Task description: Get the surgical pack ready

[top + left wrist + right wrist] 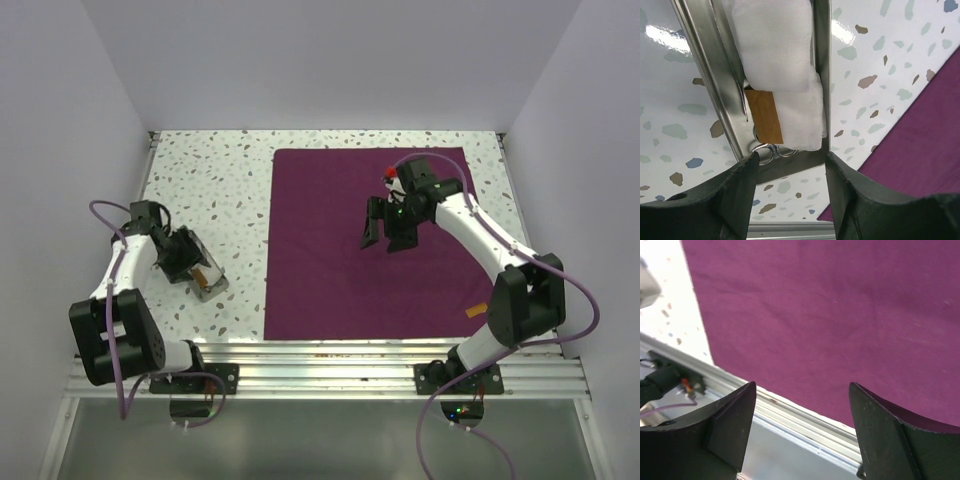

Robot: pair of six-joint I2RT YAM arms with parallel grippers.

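A white table (210,180) flecked with grey, brown and blue terrazzo chips fills the walled enclosure. A large dark purple cloth (330,270) lies spread flat across its right-hand half, reaching from close to the far edge down to the near edge beside the metal rail (330,365), with a narrow strip of speckled surface showing along its right side. On the bare left half, apart from the cloth, a small shiny steel tray (702,45) rests at an angle to the table's edges. A small orange-brown tab (477,310) sits at the cloth's near right edge; whether it lies on fabric or tabletop cannot be told.
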